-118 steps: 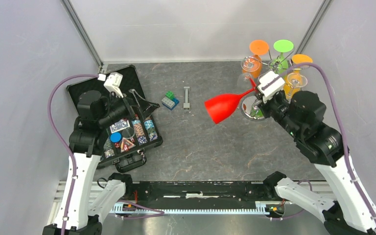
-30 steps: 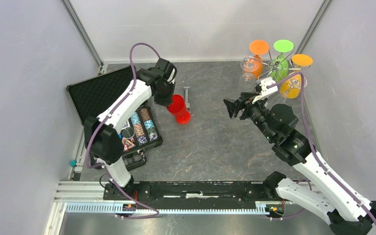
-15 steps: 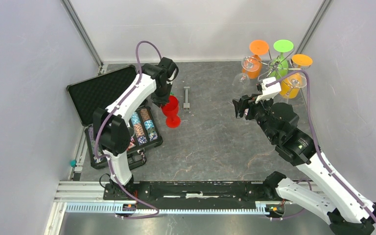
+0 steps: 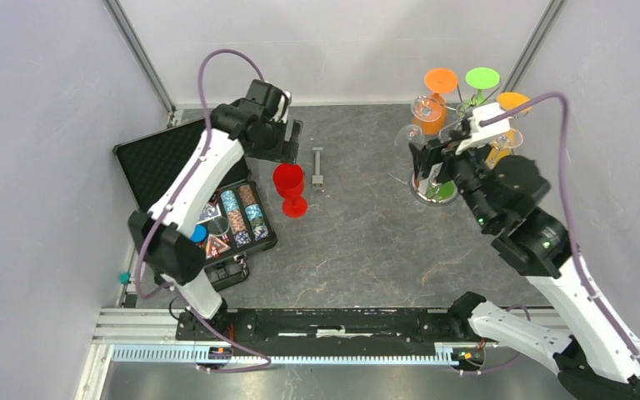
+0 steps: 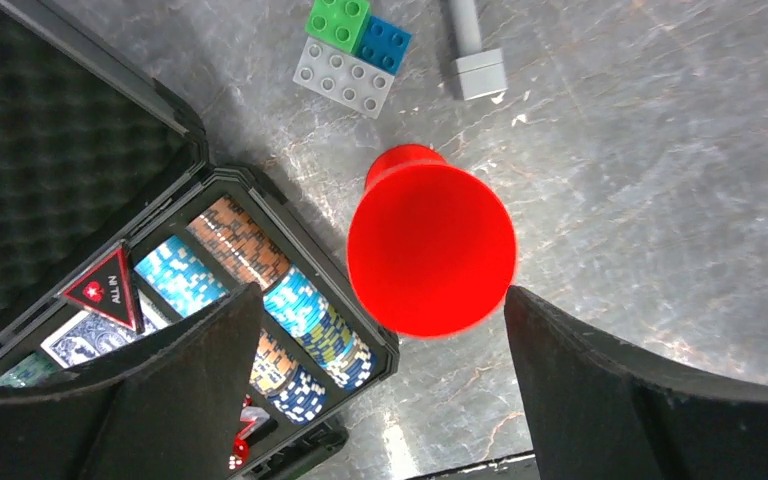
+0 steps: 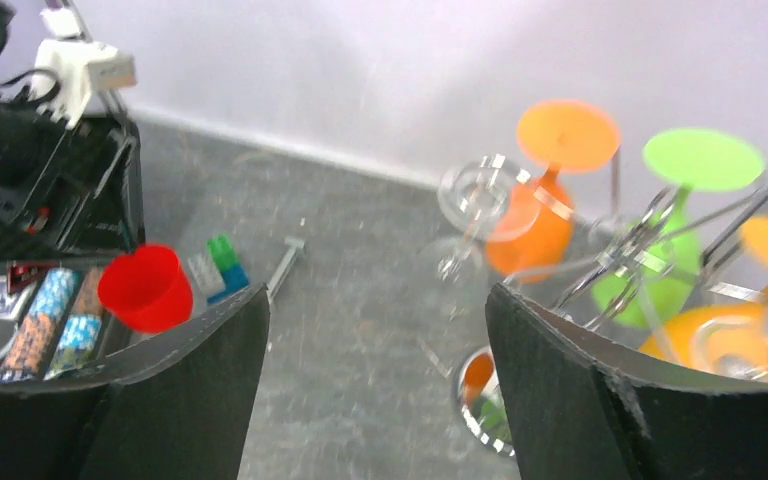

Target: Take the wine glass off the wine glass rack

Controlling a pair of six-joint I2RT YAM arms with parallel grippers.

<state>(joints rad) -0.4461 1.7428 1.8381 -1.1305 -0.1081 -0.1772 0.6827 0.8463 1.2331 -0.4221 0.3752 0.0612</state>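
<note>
**Entry: red wine glass** [image 4: 289,183]. It stands upright on the surface [image 4: 358,250], clear of the rack and just beside the open poker chip case [image 4: 237,221].

- **Above it:** the left gripper [image 5: 382,292] hovers over the bowl with jaws wide, holding nothing.
- **Handling, as judged:** withdraw straight up so neither finger clips the rim. The glass looks top-heavy on its small foot.
- **Just beyond:** toy bricks [image 5: 355,50] and a grey bar [image 5: 475,60].
- **Farther right:** the right gripper [image 6: 377,295], jaws wide and empty, faces the wine glass rack [image 4: 430,192].
- **Handling, as judged:** for a further glass, close on a stem and slide it outward along its wire arm.
- **On the rack:** an orange glass [image 6: 530,225], a green glass [image 6: 650,285] and a clear glass [image 6: 472,190] hang close together. These neighbours and the curled wires crowd any approach.
</note>
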